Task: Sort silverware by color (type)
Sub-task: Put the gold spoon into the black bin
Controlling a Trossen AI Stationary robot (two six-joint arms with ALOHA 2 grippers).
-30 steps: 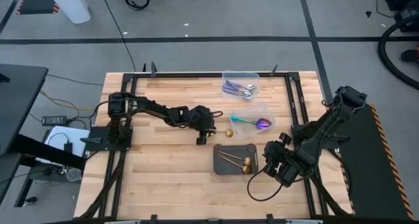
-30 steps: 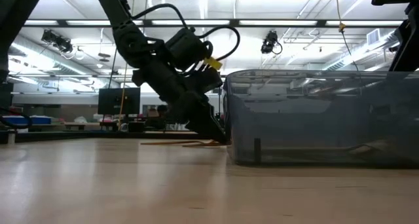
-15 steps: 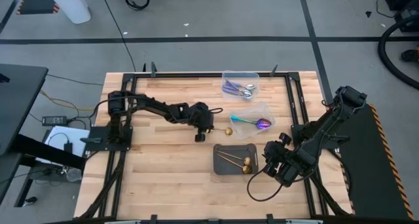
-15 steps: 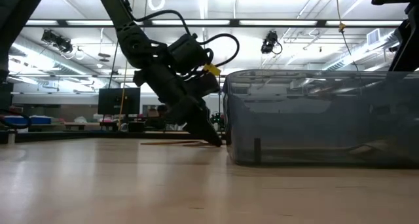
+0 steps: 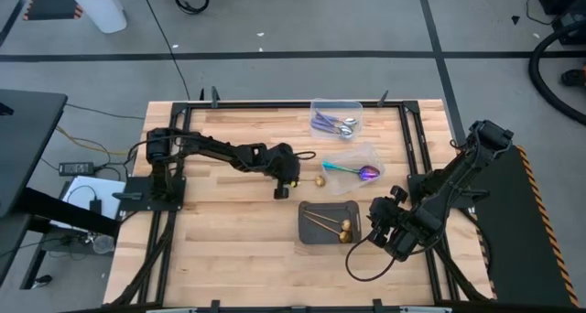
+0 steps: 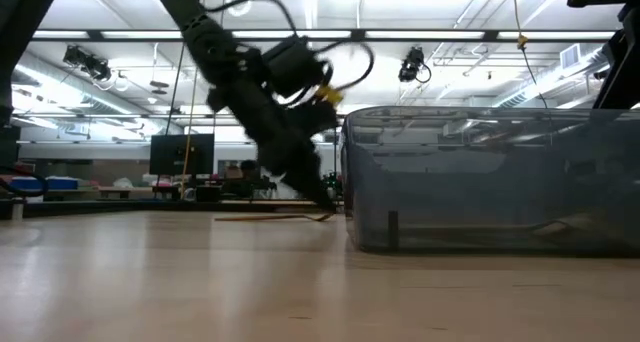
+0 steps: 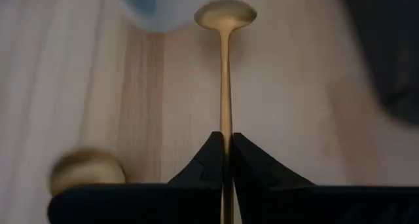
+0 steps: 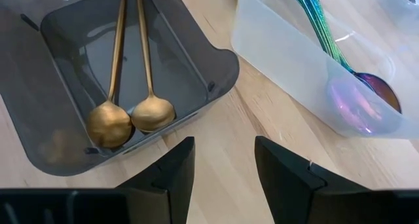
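Overhead lights are glaring across the workshop behind the wooden table [image 5: 229,221] as we are watching the left gripper [image 5: 283,192] clenching its fingers [image 7: 213,160] tight on the slim handle of a gold spoon [image 7: 224,67], which is just lifting off the boards near the table's middle with its bowl [image 5: 321,181] pointing toward the clear tub [image 5: 366,155] of rainbow spoons [image 5: 352,170]. A second ago we were seeing those jaws parted around the handle; they have now closed on it, and the arm has drawn back slightly toward its base. We are finding two more gold spoons [image 8: 127,93] lying side by side in the dark grey tray [image 5: 307,231], and the lilac-handled spoons [image 5: 331,124] resting in the other clear tub [image 5: 357,107] at the far edge. Near the tray, the right gripper [image 5: 386,240] is waiting with its fingers [image 8: 178,168] spread and nothing between them.
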